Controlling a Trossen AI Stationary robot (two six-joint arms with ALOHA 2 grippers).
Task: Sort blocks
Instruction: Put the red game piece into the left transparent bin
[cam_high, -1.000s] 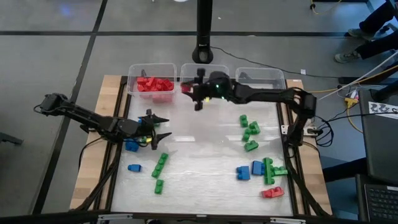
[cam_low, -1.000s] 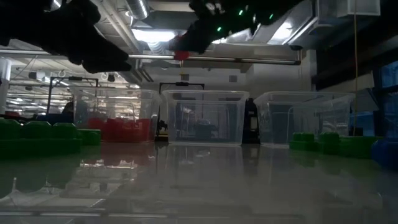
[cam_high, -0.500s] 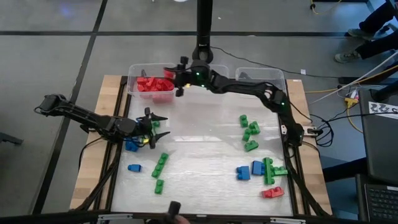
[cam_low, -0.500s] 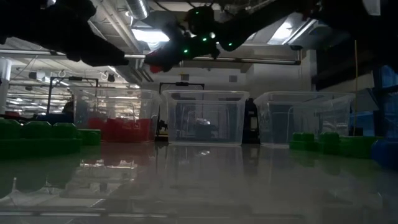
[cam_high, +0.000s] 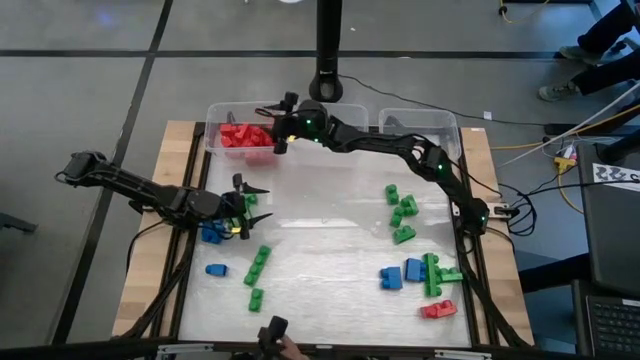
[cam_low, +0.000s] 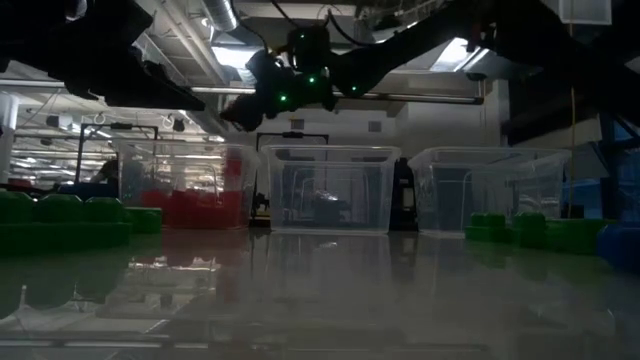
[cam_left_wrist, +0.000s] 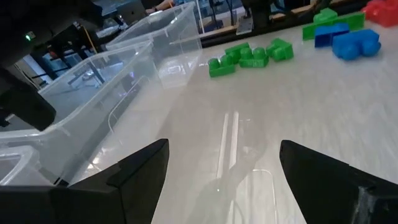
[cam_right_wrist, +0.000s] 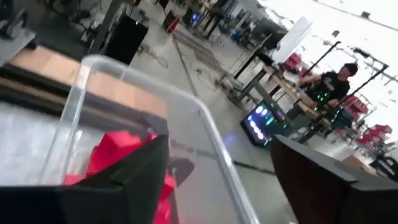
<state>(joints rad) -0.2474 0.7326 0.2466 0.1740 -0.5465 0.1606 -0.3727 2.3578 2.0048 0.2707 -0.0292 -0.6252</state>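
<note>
Right tool (cam_high: 275, 126) gapes wide over red blocks (cam_right_wrist: 118, 158).

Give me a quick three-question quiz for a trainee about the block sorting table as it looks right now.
1. True or false: the right gripper is above the bin that holds red blocks.
2. Pick one. The left gripper is: A) shut on a green block, B) open, over the table, C) inside a bin.
3. Fill in: the red block on the table lies on the ___ arm's side.

Key: 1 true. 2 B. 3 right.
</note>
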